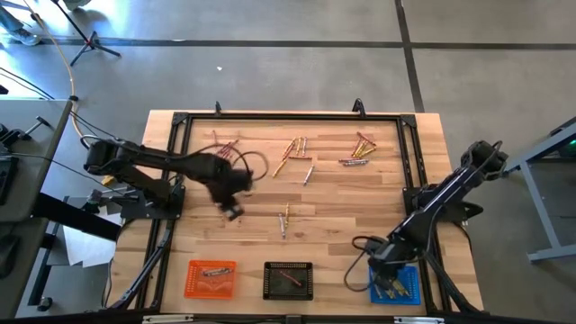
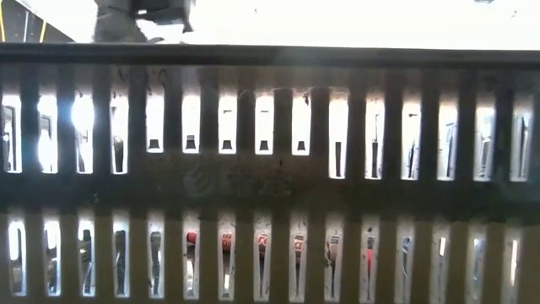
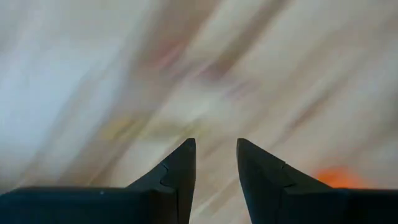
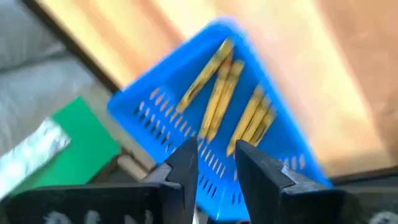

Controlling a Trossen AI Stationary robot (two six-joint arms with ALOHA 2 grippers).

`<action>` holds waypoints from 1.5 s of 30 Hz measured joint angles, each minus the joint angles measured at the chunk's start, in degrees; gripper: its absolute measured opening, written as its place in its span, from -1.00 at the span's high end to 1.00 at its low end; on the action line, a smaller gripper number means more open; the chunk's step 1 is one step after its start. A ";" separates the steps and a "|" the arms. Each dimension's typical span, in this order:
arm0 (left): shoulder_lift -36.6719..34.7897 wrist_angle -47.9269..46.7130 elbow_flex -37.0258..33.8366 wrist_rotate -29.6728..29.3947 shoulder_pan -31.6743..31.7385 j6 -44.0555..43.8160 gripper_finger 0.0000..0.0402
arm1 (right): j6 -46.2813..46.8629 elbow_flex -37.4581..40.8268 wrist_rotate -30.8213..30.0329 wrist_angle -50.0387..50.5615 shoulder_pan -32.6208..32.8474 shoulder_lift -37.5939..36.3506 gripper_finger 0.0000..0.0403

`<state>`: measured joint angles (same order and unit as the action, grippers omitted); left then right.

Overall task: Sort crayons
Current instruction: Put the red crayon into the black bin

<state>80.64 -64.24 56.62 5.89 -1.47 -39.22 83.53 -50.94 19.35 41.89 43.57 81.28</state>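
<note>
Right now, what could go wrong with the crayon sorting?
1. The right gripper hangs open just above the blue tray of yellow crayons. Dropping lower, it might bump the tray or knock crayons about.
2. The left gripper is moving fast over the table, open and empty. It could overshoot the loose crayons nearby and scatter them.
</note>
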 joint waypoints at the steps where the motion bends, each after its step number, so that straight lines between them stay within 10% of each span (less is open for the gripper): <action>1: 0.00 -4.83 0.00 -2.50 -1.12 -1.72 0.48 | 0.01 0.00 -0.94 0.50 -0.49 0.00 0.55; 6: 0.00 -17.74 0.00 -13.06 -6.68 -14.20 0.48 | -0.29 0.00 -3.94 2.62 -3.48 -0.02 0.55; 19: -0.87 -7.37 -1.15 -22.33 -11.40 -33.92 0.48 | -11.52 0.00 -11.31 7.69 -16.82 -0.04 0.55; 30: -4.11 27.87 -15.34 -20.41 -11.26 -38.73 0.48 | -25.54 0.00 -13.82 7.88 -28.07 -0.04 0.55; 45: -4.03 29.45 -17.49 -21.73 -11.26 -42.63 0.48 | -33.38 0.00 -13.81 7.72 -34.75 -0.04 0.55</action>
<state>76.61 -34.79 39.13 -15.84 -12.73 -81.84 50.14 -50.94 5.54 49.60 8.82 81.23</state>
